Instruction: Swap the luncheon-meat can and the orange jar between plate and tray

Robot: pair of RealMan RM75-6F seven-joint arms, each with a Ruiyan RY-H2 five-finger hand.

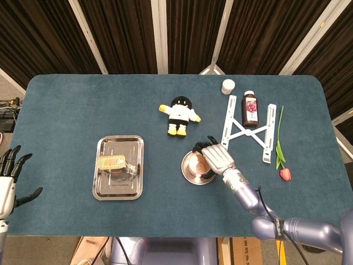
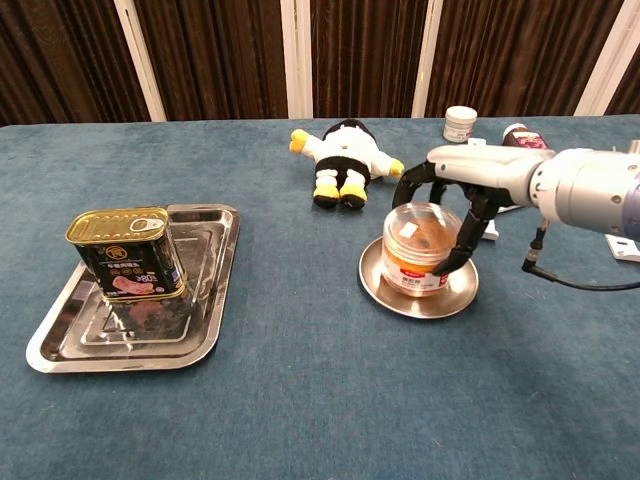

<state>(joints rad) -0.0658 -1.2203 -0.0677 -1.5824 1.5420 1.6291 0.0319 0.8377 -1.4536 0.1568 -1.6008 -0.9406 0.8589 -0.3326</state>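
Note:
The orange jar (image 2: 421,252) stands upright on the round metal plate (image 2: 391,296), seen from above as the jar (image 1: 196,164) on the plate (image 1: 187,173). My right hand (image 2: 455,198) grips the jar from above and behind, fingers wrapped around its sides; the same hand (image 1: 216,157) covers part of the jar in the head view. The luncheon-meat can (image 2: 126,252) stands upright in the rectangular metal tray (image 2: 200,343), the can (image 1: 112,162) lying toward the tray's (image 1: 117,191) upper half. My left hand (image 1: 11,176) hangs open past the table's left edge, far from everything.
A plush toy (image 1: 180,115) lies just behind the plate. Further right are a white folding stand (image 1: 248,132), a dark bottle (image 1: 251,108), a small white jar (image 1: 228,86) and a tulip (image 1: 282,149).

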